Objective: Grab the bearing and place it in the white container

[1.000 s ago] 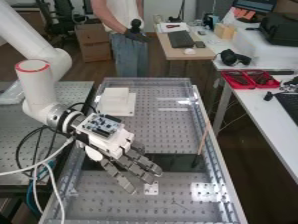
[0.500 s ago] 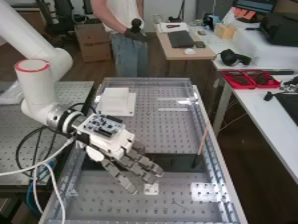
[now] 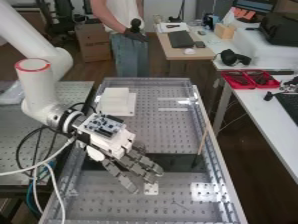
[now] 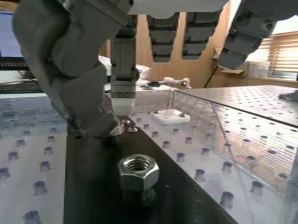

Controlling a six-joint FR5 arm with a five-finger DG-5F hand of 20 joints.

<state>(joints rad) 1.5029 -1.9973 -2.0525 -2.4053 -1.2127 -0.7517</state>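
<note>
The hand [image 3: 117,145] has shifted only a little, its fingers rather straight and wide, so the bearing seems not yet taken. A small silver piece [image 4: 118,130], perhaps this bearing, is just beside the thumb; the white container [image 3: 116,98] waits apart.

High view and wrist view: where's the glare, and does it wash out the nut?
High view: bright patches on the bench at lower right and by its far right edge. Wrist view: the window is bright, with the hand dark against it, and pale reflections lie on the bench top; the nut has highlights, but its thread and flats read fine.
</note>
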